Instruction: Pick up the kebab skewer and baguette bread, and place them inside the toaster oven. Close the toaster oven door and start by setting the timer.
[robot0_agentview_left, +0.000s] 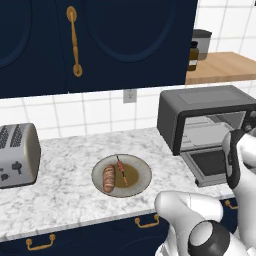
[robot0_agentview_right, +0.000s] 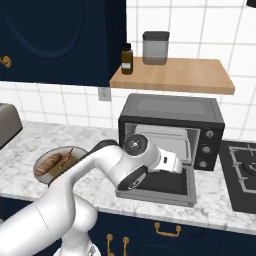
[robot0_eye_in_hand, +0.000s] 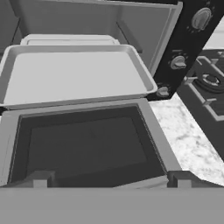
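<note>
Here, from behind the arm on its left, a round plate (robot0_agentview_left: 121, 175) sits on the marble counter (robot0_agentview_left: 65, 190), well apart from the toaster oven (robot0_agentview_left: 207, 117) at the right. On the plate the baguette bread (robot0_agentview_left: 109, 178) lies just beside the kebab skewer (robot0_agentview_left: 121, 171), the two roughly parallel. A silver toaster (robot0_agentview_left: 17, 155) stands at the left end of the counter, and the toaster oven door (robot0_agentview_left: 212, 165) is dropped flat in front of the oven's open mouth, with the white arm rising over it at the right edge. From the other side, the arm reaches across the counter with its hand above the lowered door (robot0_agentview_right: 165, 185), just in front of the oven (robot0_agentview_right: 172, 130); the gripper's fingers are hidden behind the wrist here. The plate (robot0_agentview_right: 42, 175) with the bread (robot0_agentview_right: 48, 164) and the skewer (robot0_agentview_right: 66, 158) lies to the left, behind the arm's forearm. A brown bottle (robot0_agentview_right: 127, 59) and a grey canister (robot0_agentview_right: 155, 48) stand on the wooden shelf (robot0_agentview_right: 175, 76) above the oven, and a stove (robot0_agentview_right: 245, 165) lies to the right. Looking along the hand, the gripper (robot0_eye_in_hand: 111, 180) has its two grey tips spread wide with nothing between them, poised over the door's dark glass (robot0_eye_in_hand: 83, 146). Beyond it a pale tray (robot0_eye_in_hand: 74, 74) sits in the oven, with knobs (robot0_eye_in_hand: 178, 62) down the right side.
</note>
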